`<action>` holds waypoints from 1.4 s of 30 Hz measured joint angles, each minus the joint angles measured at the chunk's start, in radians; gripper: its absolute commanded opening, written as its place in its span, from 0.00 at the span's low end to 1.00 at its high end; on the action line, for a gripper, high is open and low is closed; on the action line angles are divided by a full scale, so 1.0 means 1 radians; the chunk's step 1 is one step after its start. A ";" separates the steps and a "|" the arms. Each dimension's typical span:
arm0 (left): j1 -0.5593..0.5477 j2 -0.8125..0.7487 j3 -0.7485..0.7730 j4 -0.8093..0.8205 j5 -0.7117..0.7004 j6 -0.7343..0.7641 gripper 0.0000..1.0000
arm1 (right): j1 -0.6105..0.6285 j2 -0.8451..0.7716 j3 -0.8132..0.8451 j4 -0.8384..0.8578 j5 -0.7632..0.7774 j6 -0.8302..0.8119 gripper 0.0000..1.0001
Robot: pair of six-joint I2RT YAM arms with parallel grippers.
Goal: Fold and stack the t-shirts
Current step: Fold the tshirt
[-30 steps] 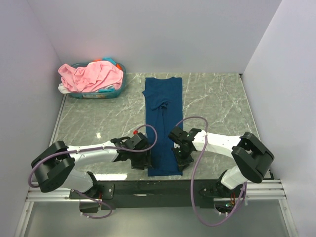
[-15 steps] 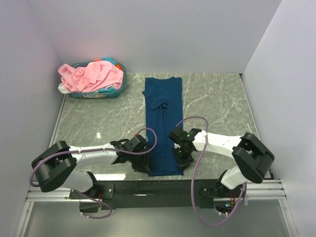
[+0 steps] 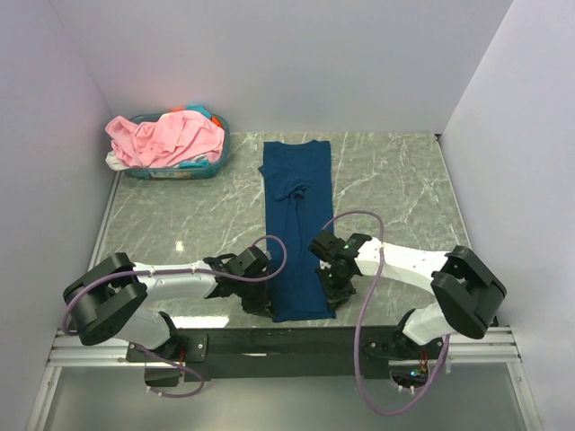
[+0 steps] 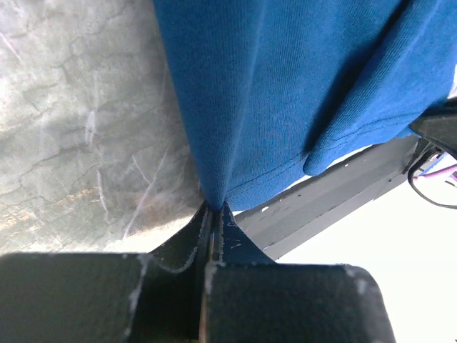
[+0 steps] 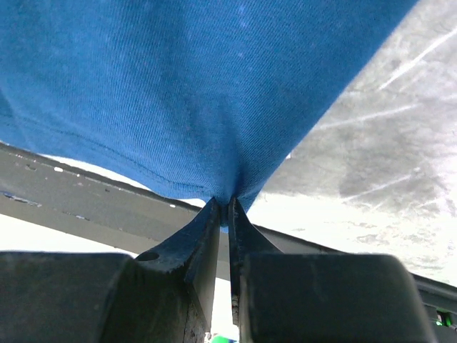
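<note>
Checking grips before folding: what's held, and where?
The left gripper pinches the navy t-shirt at its near-left hem corner; the right gripper, its near-right hem corner.

The left end effector (image 4: 213,211) has its two dark fingers pressed together on the hem corner of the navy blue t-shirt (image 4: 285,86), and the ribbed cloth draws up to a point at the pinch. Beside the pinch, the hem sags in a loose fold. Grey marbled table (image 4: 78,128) lies beside the shirt. A dark metal rail (image 4: 343,204) runs along the table's near edge, with cables (image 4: 435,179) past it.
</note>
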 measured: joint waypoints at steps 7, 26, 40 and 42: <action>0.000 0.000 0.000 -0.003 -0.002 -0.017 0.00 | 0.000 -0.049 -0.020 -0.010 0.004 0.015 0.15; 0.000 -0.052 -0.050 0.005 -0.007 -0.071 0.00 | 0.000 -0.070 -0.071 -0.057 0.027 0.051 0.20; 0.000 -0.072 -0.060 0.001 -0.014 -0.071 0.00 | -0.013 -0.186 -0.074 -0.089 -0.002 0.056 0.42; 0.000 -0.075 -0.062 0.001 -0.015 -0.071 0.00 | -0.023 -0.205 -0.068 -0.084 -0.020 0.054 0.43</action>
